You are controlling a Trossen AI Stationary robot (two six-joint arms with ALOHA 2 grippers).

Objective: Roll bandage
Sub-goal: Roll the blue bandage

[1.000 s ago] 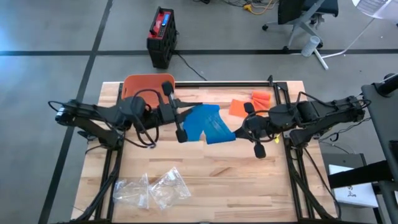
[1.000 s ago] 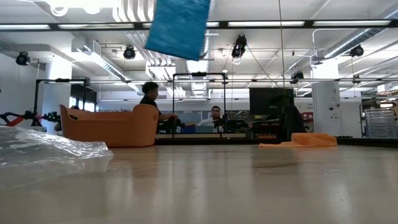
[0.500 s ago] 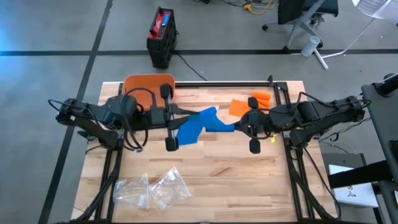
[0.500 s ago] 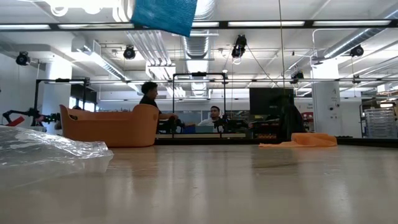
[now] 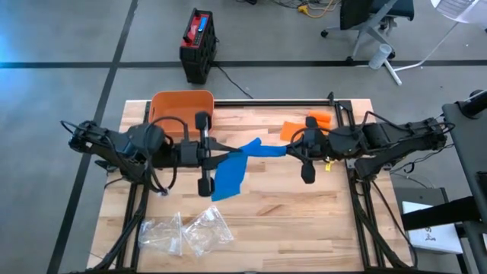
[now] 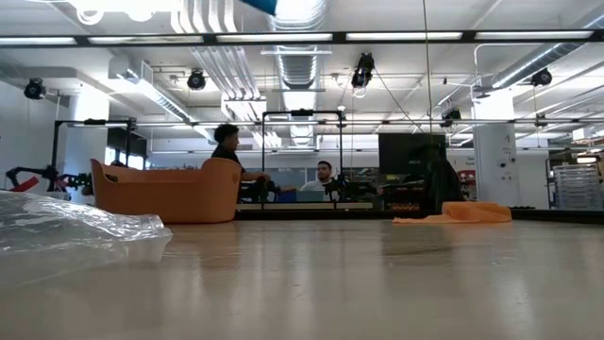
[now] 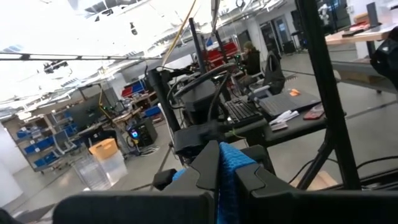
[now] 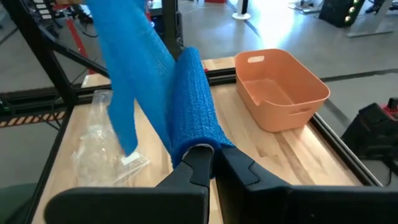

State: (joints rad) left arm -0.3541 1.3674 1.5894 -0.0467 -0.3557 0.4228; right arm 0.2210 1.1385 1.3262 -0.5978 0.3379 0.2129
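Blue bandage [image 5: 232, 169]: one, now bent with a wide flap hanging down, held above the surface [image 5: 259, 221] between both arms. Left pincer [image 5: 226, 151] and right pincer [image 5: 288, 149]: each clamped shut on it. Orange basket [image 5: 181, 106]: one. Clear plastic bags [image 5: 186, 230]: two.

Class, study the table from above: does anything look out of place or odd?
The blue bandage is not lying flat: both grippers, left and right, hold it in the air with shut jaws, one end drooping loose. Nothing looks spilled or damaged.
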